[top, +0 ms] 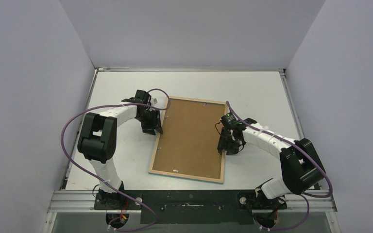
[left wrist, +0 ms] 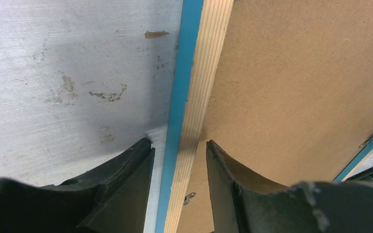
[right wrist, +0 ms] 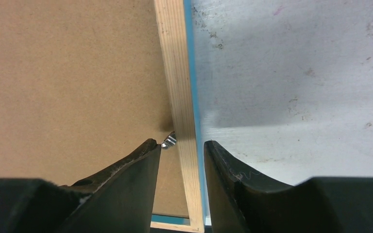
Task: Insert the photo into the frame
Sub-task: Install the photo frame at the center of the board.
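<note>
The frame (top: 187, 175) lies back-up in the middle of the table, its light wood rails around a plain brown backing board (top: 192, 138). The photo is hidden. My left gripper (top: 156, 130) stands open astride the frame's left rail (left wrist: 209, 73), one finger over the table and one over the board, with a gap on each side. My right gripper (top: 225, 149) is open astride the right rail (right wrist: 177, 73), its inner fingertip beside a small metal clip (right wrist: 169, 141). The blue front shows as a thin strip along both rails.
The grey table (top: 126, 87) is walled in by white panels at the left, right and back. Purple cables loop from both arms. Another metal clip (left wrist: 190, 197) sits on the left rail's inner edge, between my left fingers.
</note>
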Motion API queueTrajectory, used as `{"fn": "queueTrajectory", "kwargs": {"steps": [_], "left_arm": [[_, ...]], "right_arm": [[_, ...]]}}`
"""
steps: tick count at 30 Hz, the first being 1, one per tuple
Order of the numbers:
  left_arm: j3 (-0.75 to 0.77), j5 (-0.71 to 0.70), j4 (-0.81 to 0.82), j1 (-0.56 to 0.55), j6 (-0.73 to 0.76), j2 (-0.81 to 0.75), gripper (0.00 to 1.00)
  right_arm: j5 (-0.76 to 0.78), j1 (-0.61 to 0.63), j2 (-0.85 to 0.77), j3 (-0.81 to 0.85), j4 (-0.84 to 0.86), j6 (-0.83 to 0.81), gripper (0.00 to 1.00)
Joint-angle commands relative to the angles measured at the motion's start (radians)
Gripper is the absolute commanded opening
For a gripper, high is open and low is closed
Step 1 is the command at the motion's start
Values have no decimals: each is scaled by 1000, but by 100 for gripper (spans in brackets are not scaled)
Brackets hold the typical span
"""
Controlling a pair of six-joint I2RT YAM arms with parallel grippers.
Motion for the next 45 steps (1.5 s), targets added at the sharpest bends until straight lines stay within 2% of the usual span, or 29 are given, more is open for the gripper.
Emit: {"fn": "queueTrajectory", "kwargs": {"steps": [1,6,13,19,23,26,30,33,35,38,44,45], "left_arm": [[14,19,2,1,1,6,42],[13,19,2,-3,-1,7,42],[14,18,2,-4,-1,9,42],[18,21,2,-5,-1,11,42],[30,24,-3,-4,-5,6,42],[56,31,-8,1,-11,-19,42],[86,0,-21,12,-14,-81,45],[90,-26,-47,26,-15,-133,53],[80,-60,-70,28,-6,-173,59],[53,-110,-117,28,2,-234,63],[-78,-93,-168,26,-39,-340,62],[-110,-78,-160,25,-53,-359,61]], "right_arm": [[33,-1,48,35,33,4,40],[43,9,88,32,37,6,39],[0,11,66,-25,44,-31,21],[-53,-21,19,-69,77,-46,17],[-58,-28,-1,-42,91,-56,18],[-6,-30,-31,37,57,-68,24],[78,-30,-74,171,-2,-104,42],[19,-19,-68,218,36,-151,53],[-80,6,-34,224,93,-180,54],[-180,94,43,247,171,-225,52],[-301,253,207,307,261,-323,37],[-345,267,226,291,333,-317,37]]}}
